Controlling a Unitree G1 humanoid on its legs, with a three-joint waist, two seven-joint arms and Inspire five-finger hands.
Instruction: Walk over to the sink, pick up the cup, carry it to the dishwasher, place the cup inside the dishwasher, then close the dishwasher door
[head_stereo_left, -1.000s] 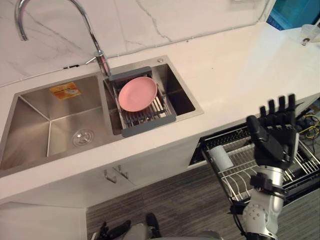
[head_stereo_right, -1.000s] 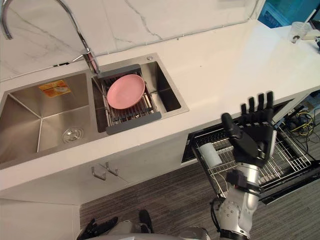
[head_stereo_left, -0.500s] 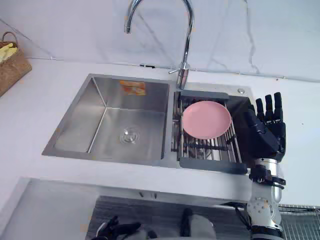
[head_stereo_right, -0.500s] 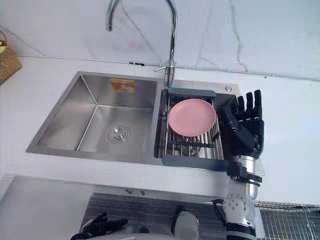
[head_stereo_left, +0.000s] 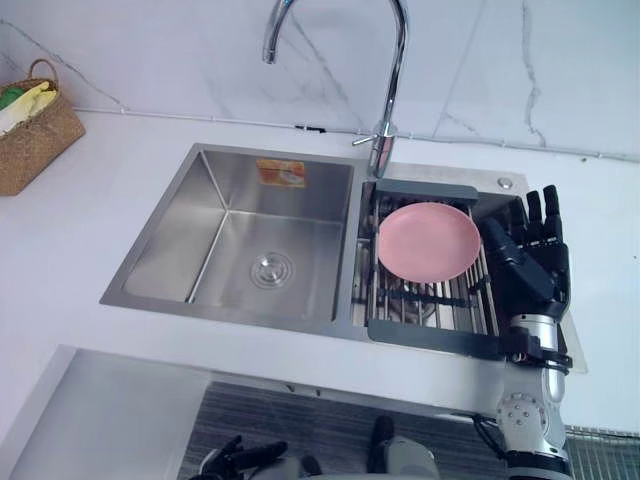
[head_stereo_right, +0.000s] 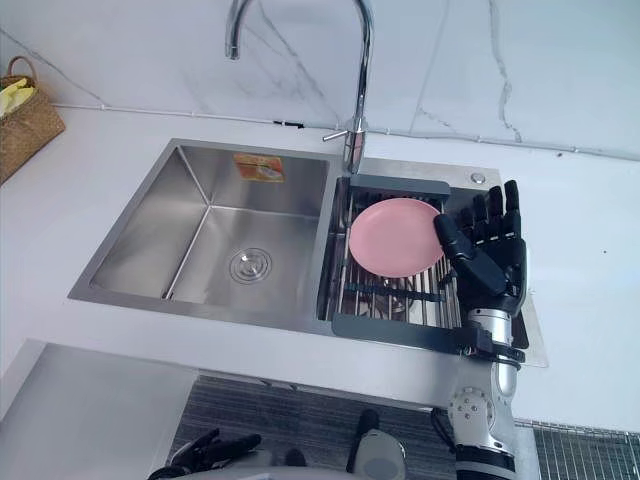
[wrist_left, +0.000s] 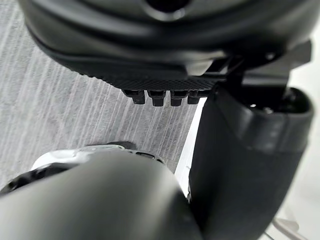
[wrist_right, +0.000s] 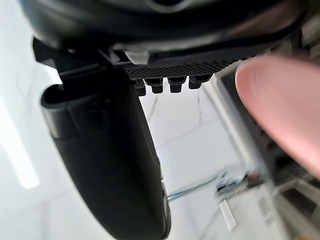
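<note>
Pink plate (head_stereo_left: 428, 241) rests on the sink (head_stereo_left: 170, 250) rack (head_stereo_left: 430, 335) to drain; right hand (head_stereo_left: 540, 275), fingers spread straight, hovers beside it empty.

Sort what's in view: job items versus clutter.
Job: stainless steel double sink; open right robot hand; dishwasher's wire rack.
Clutter: round pink plate; grey dish rack; woven wicker basket; chrome tap.

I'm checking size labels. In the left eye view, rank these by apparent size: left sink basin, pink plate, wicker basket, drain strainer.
1. left sink basin
2-3. pink plate and wicker basket look alike; the basket is cut by the view's edge, so no ranking
4. drain strainer
</note>
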